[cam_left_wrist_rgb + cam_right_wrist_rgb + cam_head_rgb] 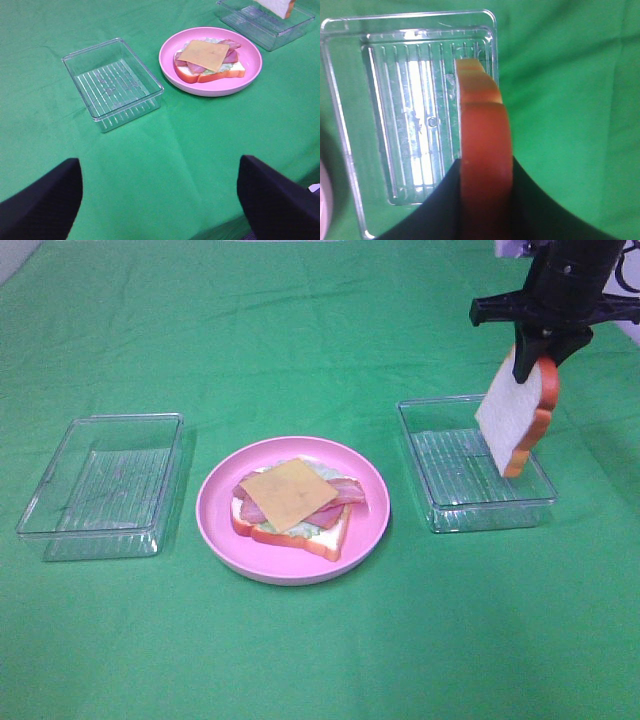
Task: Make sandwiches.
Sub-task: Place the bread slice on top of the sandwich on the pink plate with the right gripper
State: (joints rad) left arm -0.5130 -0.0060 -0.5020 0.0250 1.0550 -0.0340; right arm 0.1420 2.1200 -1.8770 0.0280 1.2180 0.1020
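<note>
An open sandwich lies on the round pink plate: a bread slice with lettuce, bacon strips and a yellow cheese square on top. It also shows in the left wrist view. My right gripper is shut on a second bread slice, held on edge above the right clear tray. The right wrist view shows its orange crust between the fingers. My left gripper is open and empty, away from the plate; it is out of the exterior view.
An empty clear tray stands left of the plate and shows in the left wrist view too. The right tray below the held slice is empty. Green cloth covers the table.
</note>
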